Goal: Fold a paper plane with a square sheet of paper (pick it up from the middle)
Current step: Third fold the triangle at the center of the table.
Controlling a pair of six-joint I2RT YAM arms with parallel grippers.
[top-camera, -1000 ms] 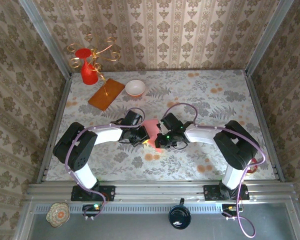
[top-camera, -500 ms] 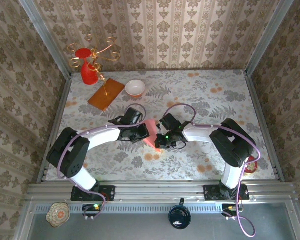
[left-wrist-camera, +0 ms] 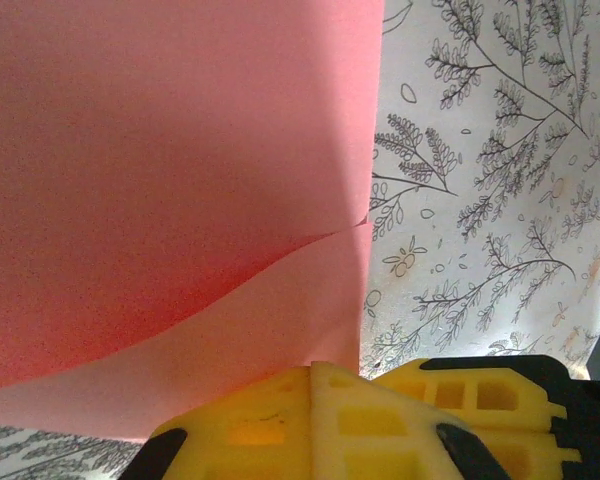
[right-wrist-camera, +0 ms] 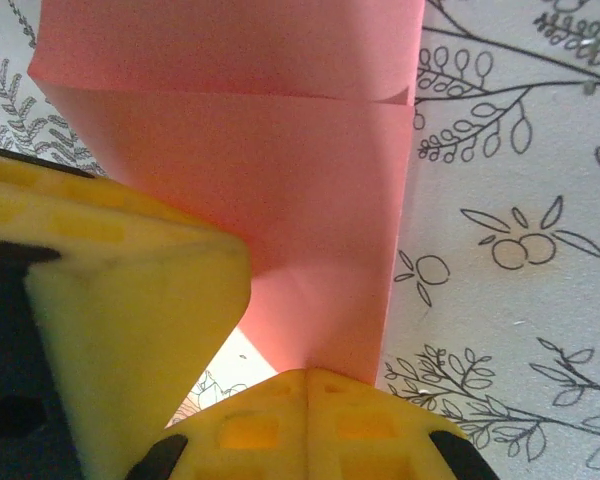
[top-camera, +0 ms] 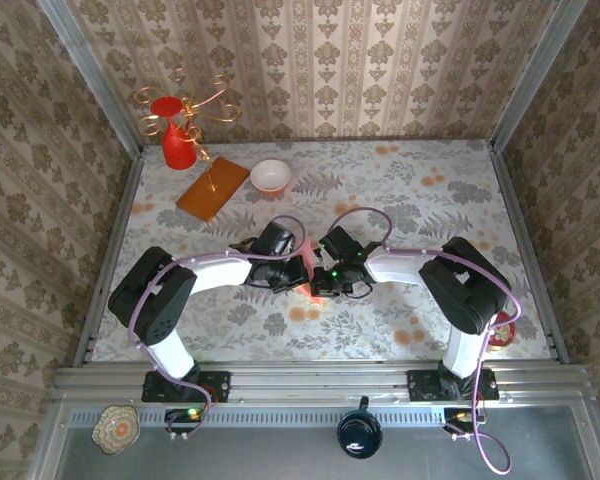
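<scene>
The square sheet of paper (top-camera: 307,263) is pink and lies doubled over between the two grippers on the middle of the table. In the left wrist view the sheet (left-wrist-camera: 170,170) has one layer curling over another. My left gripper (left-wrist-camera: 312,366) is shut, pinching the sheet's lower edge. My right gripper (right-wrist-camera: 308,372) is shut on the sheet (right-wrist-camera: 280,190) at its bottom corner. The two grippers nearly touch, left gripper (top-camera: 296,270) beside right gripper (top-camera: 318,277). The left one's yellow finger (right-wrist-camera: 120,330) stands close on the left in the right wrist view. The paper plane is out of view.
A white bowl (top-camera: 271,176), an orange-brown wooden board (top-camera: 212,188) and a red vase (top-camera: 178,146) with a gold candle holder stand at the back left. Patterned walls enclose the floral table (top-camera: 420,190) on three sides.
My left gripper has moved right, towards the right gripper. The pink sheet between them has gone from a broad patch to a narrow folded strip. The right gripper has barely shifted.
</scene>
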